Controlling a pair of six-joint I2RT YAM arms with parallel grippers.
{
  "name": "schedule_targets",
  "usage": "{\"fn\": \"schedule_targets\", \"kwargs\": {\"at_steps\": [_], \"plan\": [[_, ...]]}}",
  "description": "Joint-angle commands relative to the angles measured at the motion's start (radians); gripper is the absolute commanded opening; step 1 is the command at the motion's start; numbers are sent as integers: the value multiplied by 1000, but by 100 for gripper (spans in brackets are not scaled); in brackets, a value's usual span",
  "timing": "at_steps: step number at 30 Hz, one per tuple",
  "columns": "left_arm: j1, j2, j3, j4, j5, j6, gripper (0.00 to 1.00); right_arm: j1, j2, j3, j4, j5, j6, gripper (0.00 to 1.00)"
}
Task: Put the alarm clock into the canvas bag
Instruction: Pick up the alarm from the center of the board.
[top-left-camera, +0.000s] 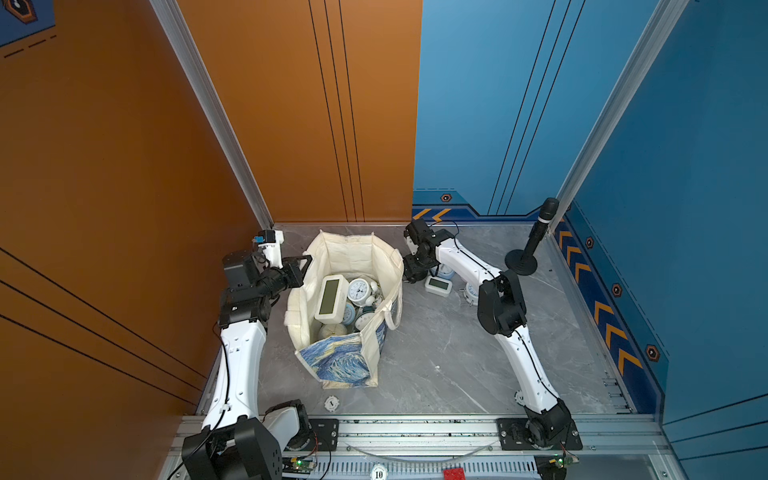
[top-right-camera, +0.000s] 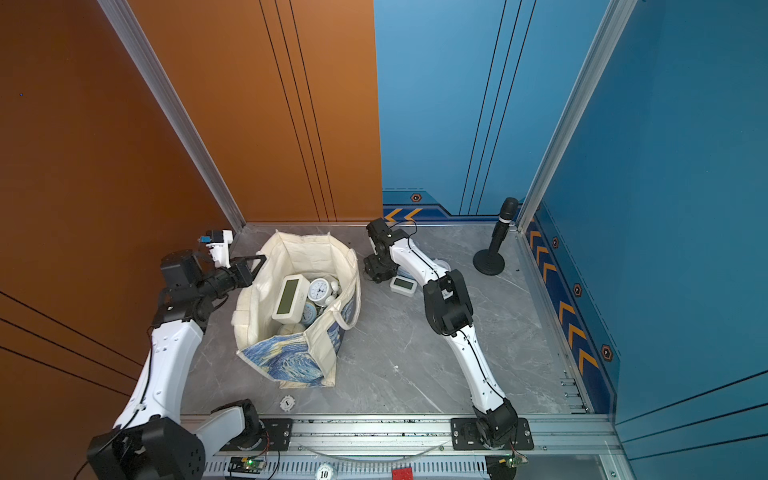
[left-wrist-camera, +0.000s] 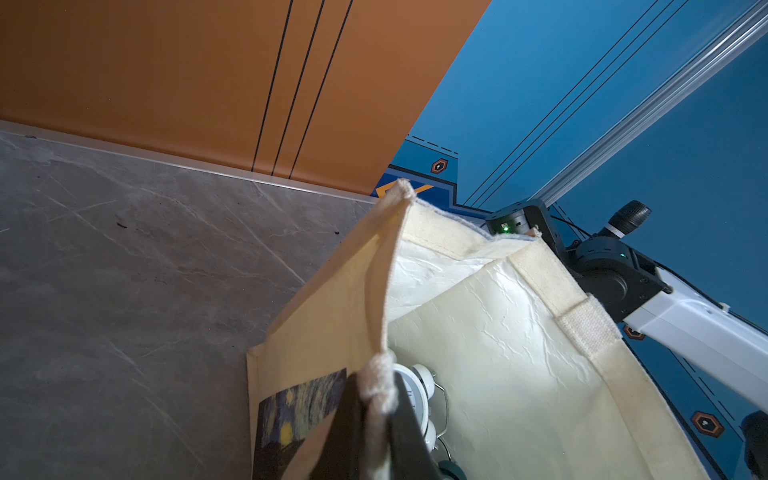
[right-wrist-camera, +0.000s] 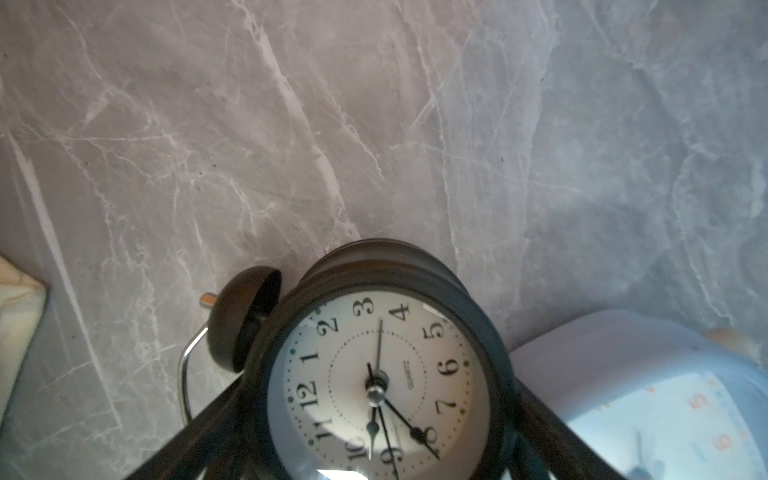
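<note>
In a top view you see the canvas bag (top-left-camera: 332, 361) standing open. In the left wrist view the left gripper (left-wrist-camera: 376, 399) is clamped on its rim. In the right wrist view the right gripper (right-wrist-camera: 378, 395) stands wide around the alarm clock (right-wrist-camera: 374, 332), outside the bag; if it grips, you cannot tell.

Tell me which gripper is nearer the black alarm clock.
Right. The right gripper has its jaws either side of the black alarm clock; the left gripper pinches the rim of the canvas bag, across the bag from the clock.
</note>
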Motion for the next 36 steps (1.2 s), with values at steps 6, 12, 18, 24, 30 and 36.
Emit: {"fn": "schedule_targets", "kwargs": {"at_steps": [6, 12, 18, 24, 30, 36], "plan": [[7, -22, -8, 31, -10, 25, 0, 0, -10, 23, -2, 19, -14, 82], [5, -23, -10, 31, -12, 26, 0, 5, -65, 20, -5, 19, -1, 78], [5, -25, -10, 32, -11, 24, 0, 12, -161, -11, -5, 19, 14, 76], [6, -26, -7, 32, -7, 21, 0, 20, -280, -72, -5, 23, 33, 76], [6, -32, -7, 31, -18, 17, 0, 40, -411, -154, -6, 62, 40, 76], [6, -34, -7, 31, -17, 15, 0, 61, -559, -237, -10, 122, 65, 76]]}}
